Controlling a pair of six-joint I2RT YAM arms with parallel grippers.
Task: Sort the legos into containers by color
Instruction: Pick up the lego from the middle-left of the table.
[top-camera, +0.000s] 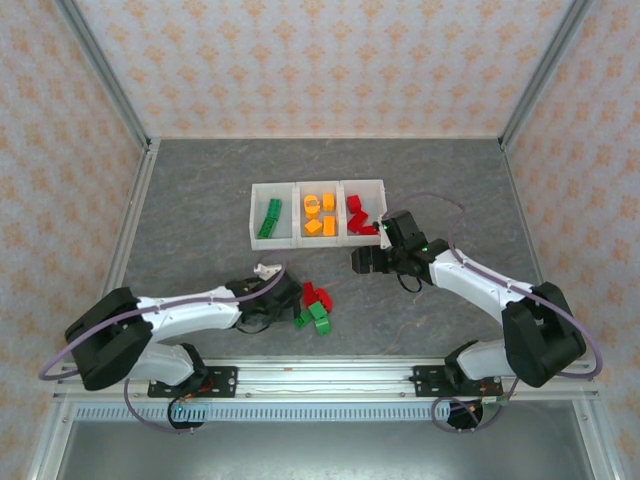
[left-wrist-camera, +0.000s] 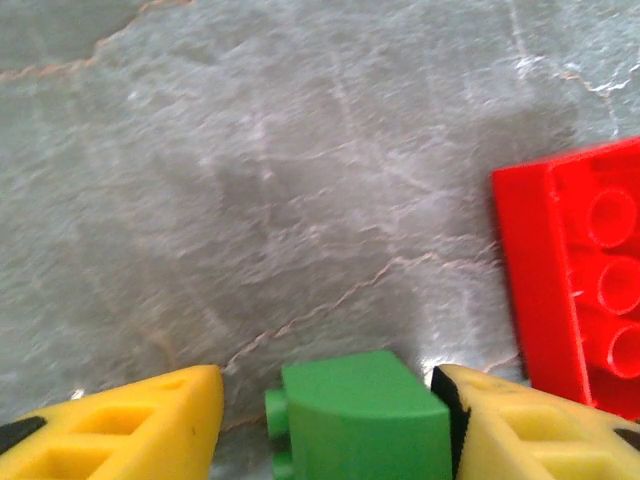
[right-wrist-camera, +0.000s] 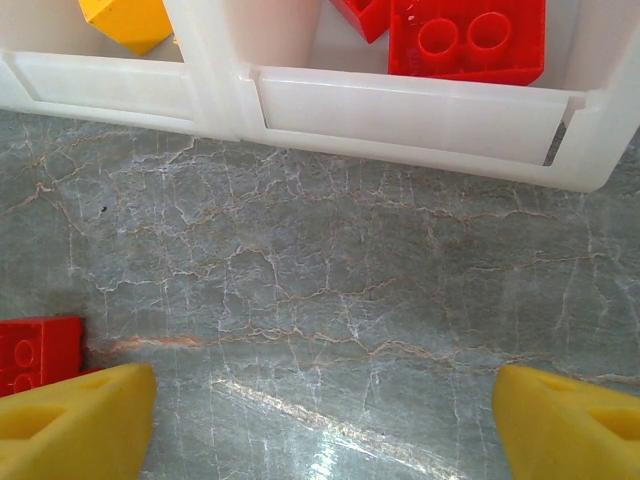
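A green brick (left-wrist-camera: 360, 420), smooth plastic with a rounded top edge, is being straddled by the half-open left gripper (left-wrist-camera: 328, 400). One yellow pad (left-wrist-camera: 520, 420) is touching the brick, while a narrow gap is being left at the other, so nothing is being clamped. Just beyond the touching pad, a glossy red hollow-bottomed brick (left-wrist-camera: 580, 280) is lying on the grey, veined, stone-like table (left-wrist-camera: 250, 180).

The right gripper (right-wrist-camera: 320, 420) is being held wide open and empty above bare table. A red brick (right-wrist-camera: 40, 350) is lying beside one finger (right-wrist-camera: 70, 425). Straight ahead the translucent white bins (right-wrist-camera: 400, 110) are standing, with an orange brick (right-wrist-camera: 125, 20) and a red two-stud brick (right-wrist-camera: 470, 40) sitting in separate compartments.
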